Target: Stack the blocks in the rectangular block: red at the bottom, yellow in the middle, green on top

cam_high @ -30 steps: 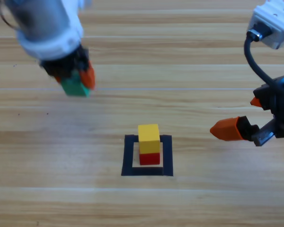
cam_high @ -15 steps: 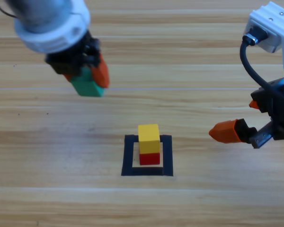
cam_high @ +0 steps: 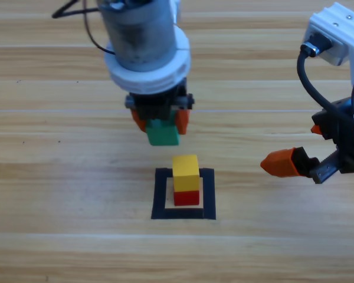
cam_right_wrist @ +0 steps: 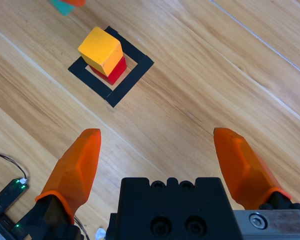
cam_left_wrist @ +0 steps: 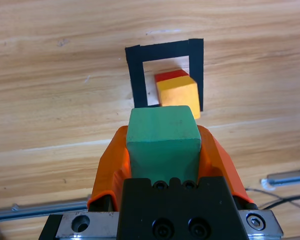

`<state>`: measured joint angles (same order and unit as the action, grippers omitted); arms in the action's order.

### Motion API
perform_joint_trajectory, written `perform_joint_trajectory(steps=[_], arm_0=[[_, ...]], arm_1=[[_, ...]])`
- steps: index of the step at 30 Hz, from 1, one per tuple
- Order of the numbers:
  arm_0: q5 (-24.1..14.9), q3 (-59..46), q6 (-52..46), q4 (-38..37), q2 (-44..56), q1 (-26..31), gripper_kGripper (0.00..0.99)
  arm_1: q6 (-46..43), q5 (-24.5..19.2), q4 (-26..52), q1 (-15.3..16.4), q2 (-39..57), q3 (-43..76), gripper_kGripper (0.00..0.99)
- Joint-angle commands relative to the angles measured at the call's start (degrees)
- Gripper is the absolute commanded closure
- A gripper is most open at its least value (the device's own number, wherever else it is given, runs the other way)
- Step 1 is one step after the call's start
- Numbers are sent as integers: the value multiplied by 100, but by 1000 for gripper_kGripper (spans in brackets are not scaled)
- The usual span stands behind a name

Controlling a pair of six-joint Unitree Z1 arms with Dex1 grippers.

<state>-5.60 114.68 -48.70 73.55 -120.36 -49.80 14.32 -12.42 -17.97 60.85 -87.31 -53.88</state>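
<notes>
Gripping the green cube (cam_high: 163, 133), the left claw (cam_high: 161, 122) should centre squarely over the yellow cube (cam_high: 185, 165) before lowering; right claw (cam_right_wrist: 162, 162) waits wide.

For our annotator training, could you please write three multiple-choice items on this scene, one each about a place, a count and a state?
1. Where is the yellow cube?
A. on the red cube
B. beside the tape square
C. in a gripper

2. How many cubes stand inside the square?
A. one
B. two
C. three

3. What state is the left gripper in?
A. open, empty
B. shut on the green cube
C. out of view

Answers: 1 A, yellow sits directly atop red; 2 B, only red and yellow are there; 3 B, orange jaws clamp the green cube above the table.
</notes>
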Motion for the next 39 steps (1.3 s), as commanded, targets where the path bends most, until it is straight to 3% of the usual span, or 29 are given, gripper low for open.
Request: perform_joint_trajectory(steps=[1,39], arm_0=[[-117,239,-377,116,-612,-241,972],[147,872,-1194,529,-1174,-434,970]], arm_1=[[-17,-94,-57,-134,-374,-114,4],[-17,-50,-110,-134,-366,-123,4]])
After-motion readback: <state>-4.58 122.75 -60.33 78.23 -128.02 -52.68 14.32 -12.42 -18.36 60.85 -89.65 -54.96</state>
